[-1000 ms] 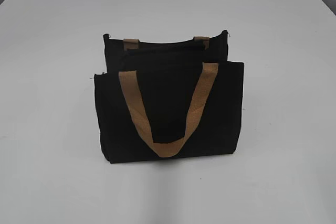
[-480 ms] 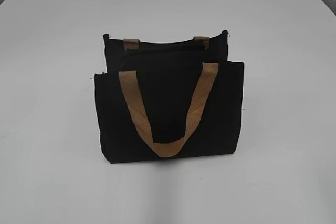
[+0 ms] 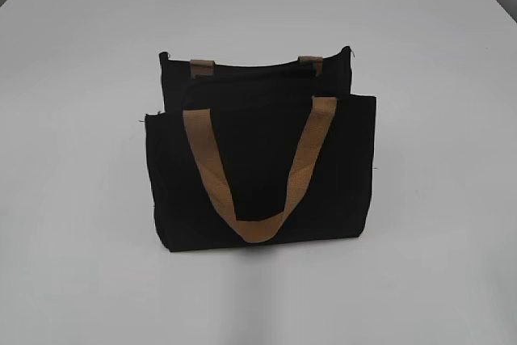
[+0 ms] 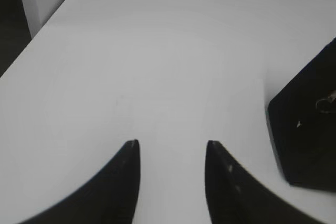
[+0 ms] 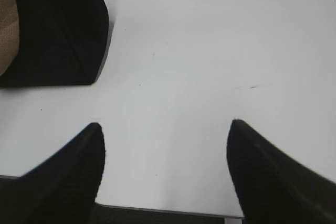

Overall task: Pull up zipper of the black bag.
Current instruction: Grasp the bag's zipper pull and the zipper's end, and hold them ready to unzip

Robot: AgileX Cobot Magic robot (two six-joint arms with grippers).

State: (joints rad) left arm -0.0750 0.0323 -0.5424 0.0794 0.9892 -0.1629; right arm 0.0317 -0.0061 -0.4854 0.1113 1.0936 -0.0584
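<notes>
no change: black bag unmoved

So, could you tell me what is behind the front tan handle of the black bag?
Behind the front handle lies the black bag's front panel. The bag's interior is hidden, and the zipper cannot be made out.

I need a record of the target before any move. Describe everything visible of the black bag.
The black bag is a rectangular tote of matte black fabric standing upright on the white table, front panel toward the exterior camera. A tan webbing handle hangs down the front in a U; two short tan strap tabs show at the rear top edge. Nothing but the table touches it; both grippers are clear of it.
</notes>
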